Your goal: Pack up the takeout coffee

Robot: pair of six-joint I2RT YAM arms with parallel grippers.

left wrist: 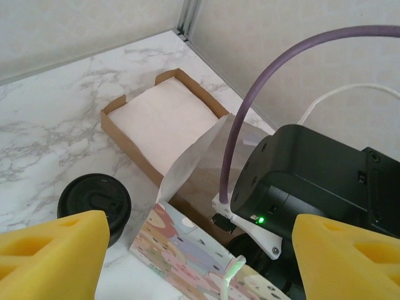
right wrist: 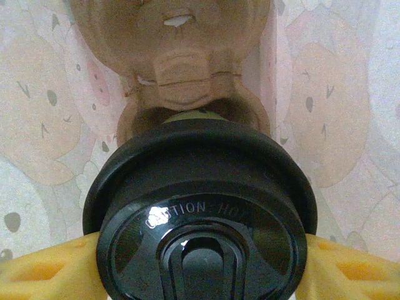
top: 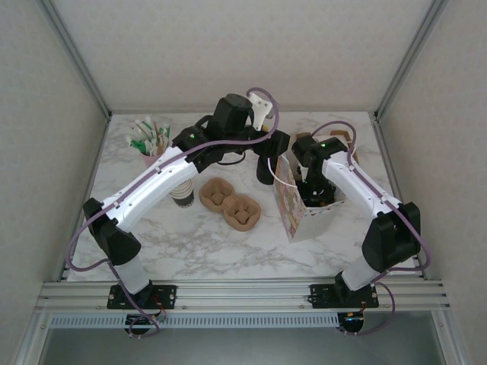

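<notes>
Takeout coffee (right wrist: 200,212) inside bag (top: 293,204); walls (right wrist: 350,94) close around.

Marble table (top: 190,251), one two-cup pulp carrier at centre, patterned paper bag (top: 289,201) beside it, napkin box (left wrist: 128,147) behind

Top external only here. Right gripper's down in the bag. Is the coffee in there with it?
Observer: Yes. The right wrist view shows the takeout coffee inside the bag, its black lid reading CAUTION HOT.
Operator: Gripped?
Observer: Looks so. The right gripper has its yellow fingers against both sides of the lid.
Operator: Left gripper?
Observer: The left gripper is open and empty, just above the bag's rim.
</notes>
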